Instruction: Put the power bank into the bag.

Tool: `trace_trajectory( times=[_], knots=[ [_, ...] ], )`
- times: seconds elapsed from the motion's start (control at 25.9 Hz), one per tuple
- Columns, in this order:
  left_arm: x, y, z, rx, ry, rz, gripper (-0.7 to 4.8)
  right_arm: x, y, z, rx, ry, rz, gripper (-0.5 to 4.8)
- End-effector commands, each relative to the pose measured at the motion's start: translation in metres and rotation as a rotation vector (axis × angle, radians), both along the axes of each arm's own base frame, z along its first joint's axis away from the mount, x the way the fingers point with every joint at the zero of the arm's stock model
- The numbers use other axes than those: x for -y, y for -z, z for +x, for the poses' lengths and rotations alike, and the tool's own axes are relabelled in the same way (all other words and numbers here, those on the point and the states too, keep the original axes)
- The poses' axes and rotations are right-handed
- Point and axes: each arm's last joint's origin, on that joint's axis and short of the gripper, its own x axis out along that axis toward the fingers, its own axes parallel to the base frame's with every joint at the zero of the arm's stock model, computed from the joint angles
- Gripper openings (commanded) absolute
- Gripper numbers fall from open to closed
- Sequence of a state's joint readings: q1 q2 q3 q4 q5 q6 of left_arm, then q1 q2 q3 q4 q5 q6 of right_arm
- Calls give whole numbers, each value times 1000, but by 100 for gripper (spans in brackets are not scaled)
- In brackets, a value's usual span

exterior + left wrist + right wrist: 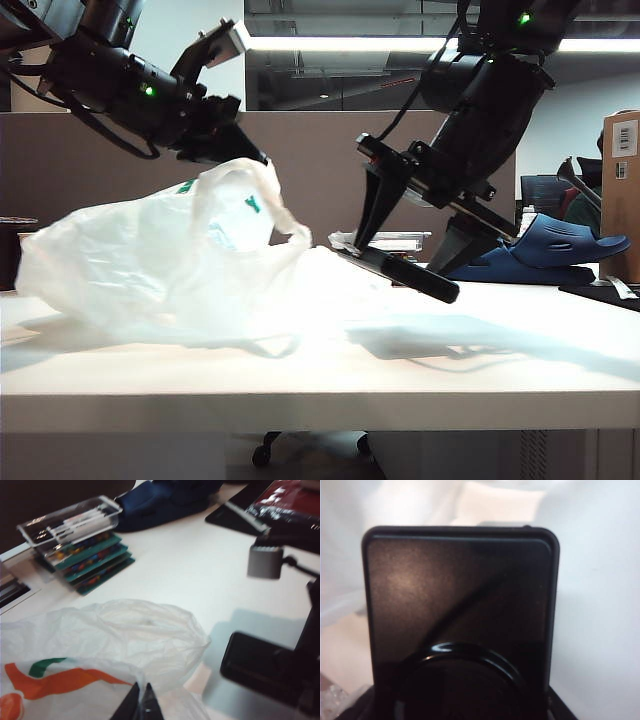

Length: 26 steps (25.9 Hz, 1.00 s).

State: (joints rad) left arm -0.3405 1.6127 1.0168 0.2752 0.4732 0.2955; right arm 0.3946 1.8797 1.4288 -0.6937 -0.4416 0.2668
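Exterior view shows the left gripper (243, 152) in the upper left of the frame, pinched closed on a lifted fold of the large crinkled translucent white plastic bag (160, 260), apparently to hold its mouth up and open toward the middle of the table. Right of centre, the right gripper (400, 262) clamps the flat black rectangular power bank (405, 273), tilted with its upper end toward the bag's opening, just above the white table (330, 385), seemingly lined up to slide inside. Behind it, at the right edge, lies a dark blue slipper (560, 245).

From the left wrist view, the closed fingertips (134, 706) bite the plastic near its orange and green print, and the slab waits at lower right, not yet inside. A stack of green-edged packets (90, 560) sits upper left.
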Motion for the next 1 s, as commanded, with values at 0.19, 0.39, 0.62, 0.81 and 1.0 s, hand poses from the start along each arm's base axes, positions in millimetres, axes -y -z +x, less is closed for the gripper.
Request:
trace_trajectory(
  times=[0.19,0.39,0.62,0.81,1.0],
  knots=[
    [4,-10,-2,-14,125,-125,-5,-26,-10,-12,9,-140,120,228],
    [6,-11,-7,-39,301,-165,-6,-33,-13,-13,37,-182,161,228],
    [8,-12,-11,-56,445,-198,-6,-37,-23,-3,164,-188,213,228],
    [8,-12,-12,-60,478,-206,-5,-40,-27,4,257,-175,219,228],
    [8,-12,-11,-61,478,-206,-5,-29,-25,8,273,-158,169,228]
  ],
)
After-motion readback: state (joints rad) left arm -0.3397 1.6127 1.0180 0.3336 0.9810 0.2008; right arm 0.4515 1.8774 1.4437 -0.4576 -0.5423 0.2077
